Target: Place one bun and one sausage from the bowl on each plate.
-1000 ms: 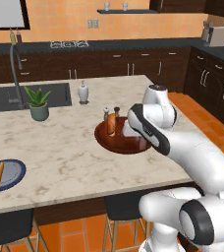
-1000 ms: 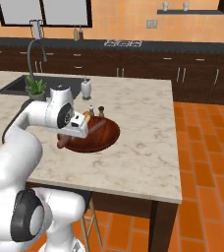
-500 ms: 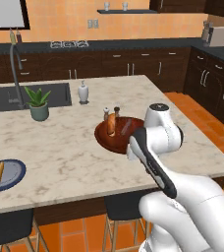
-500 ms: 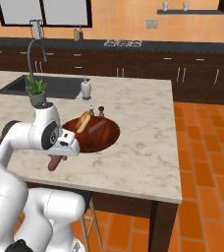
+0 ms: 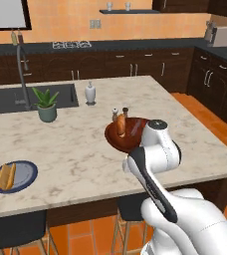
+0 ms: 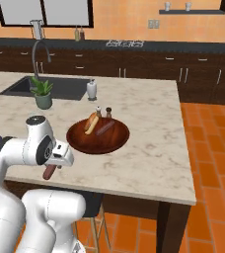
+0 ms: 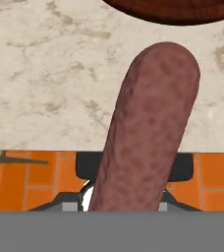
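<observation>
Reddish-brown sausage held in the hand, unlabelled.

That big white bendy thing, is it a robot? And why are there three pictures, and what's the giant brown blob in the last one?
Yes, it is a robot arm in a pretend computer kitchen. Two cameras ride behind the arm, one on its left and one on its right, so two pictures show the same counter from two sides. The third camera sits on the robot's hand and looks along its fingers.

On the counter is a wooden bowl with a bun and a sausage inside. Farther off is a blue plate with another bun on it, and a little plant.

The brown blob is a second sausage. The gripper is holding it out past the counter's edge, so the hand camera sees it very close and it looks huge.
</observation>
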Motion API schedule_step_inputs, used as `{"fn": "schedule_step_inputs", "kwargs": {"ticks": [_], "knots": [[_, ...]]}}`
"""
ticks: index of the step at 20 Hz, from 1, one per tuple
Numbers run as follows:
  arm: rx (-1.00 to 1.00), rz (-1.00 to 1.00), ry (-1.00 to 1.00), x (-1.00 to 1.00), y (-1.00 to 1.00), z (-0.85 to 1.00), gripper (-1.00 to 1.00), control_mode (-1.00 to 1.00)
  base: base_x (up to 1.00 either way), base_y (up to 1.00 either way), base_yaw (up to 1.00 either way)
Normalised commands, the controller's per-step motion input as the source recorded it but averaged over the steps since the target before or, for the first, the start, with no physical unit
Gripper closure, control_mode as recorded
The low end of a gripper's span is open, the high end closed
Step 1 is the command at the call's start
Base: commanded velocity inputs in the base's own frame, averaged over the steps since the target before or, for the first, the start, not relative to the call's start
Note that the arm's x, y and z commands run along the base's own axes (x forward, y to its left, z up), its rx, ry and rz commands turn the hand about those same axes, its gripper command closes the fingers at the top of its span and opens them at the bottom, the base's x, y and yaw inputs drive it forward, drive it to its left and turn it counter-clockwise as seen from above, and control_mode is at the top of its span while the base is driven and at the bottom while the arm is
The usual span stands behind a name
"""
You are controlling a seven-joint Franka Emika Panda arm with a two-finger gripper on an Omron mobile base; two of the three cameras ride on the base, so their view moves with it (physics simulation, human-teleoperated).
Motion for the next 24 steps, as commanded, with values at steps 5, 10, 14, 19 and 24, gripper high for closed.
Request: {"fn": "schedule_step_inputs", "kwargs": {"ticks": [5,10,14,19,24], "knots": [[0.00,0.00,0.00,0.00,0.00,0.00,1.00,1.00,0.02,1.00,-0.07],[0.00,0.00,0.00,0.00,0.00,0.00,1.00,1.00,0.05,1.00,-0.01],[0.00,0.00,0.00,0.00,0.00,0.00,1.00,1.00,0.04,1.00,0.00],[0.00,0.00,0.00,0.00,0.00,0.00,1.00,1.00,-0.34,1.00,0.12],[0.00,0.00,0.00,0.00,0.00,0.00,1.00,1.00,-0.72,0.96,0.08]]}}
